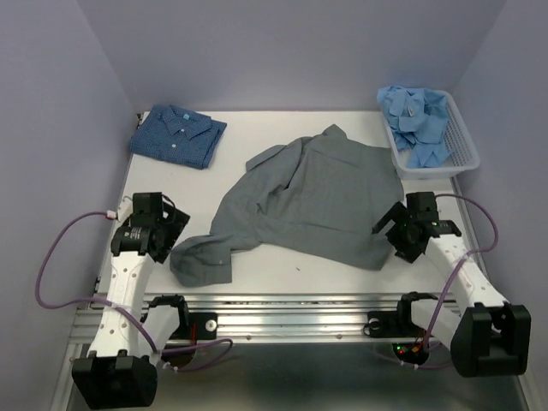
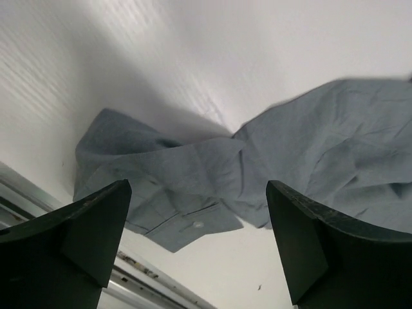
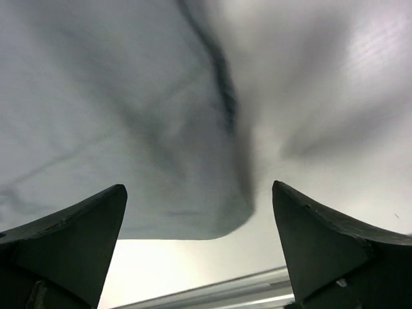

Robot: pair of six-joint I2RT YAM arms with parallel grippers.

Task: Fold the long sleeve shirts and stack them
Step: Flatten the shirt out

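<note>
Step looks like layout: grey shirt (image 1: 317,197) lies rumpled mid-tabletop (image 1: 265,128), not folded yet. Left gripper (image 1: 174,229) sits by its near-left cuff and right gripper (image 1: 390,229) at its near-right hem, both wide and empty. Folded dark blue shirt (image 1: 178,135) is far-left of it, light blue shirts (image 1: 415,120) in basket (image 1: 467,158) far-right. Next move probably needs smoothing, then sleeves folded in.
</note>
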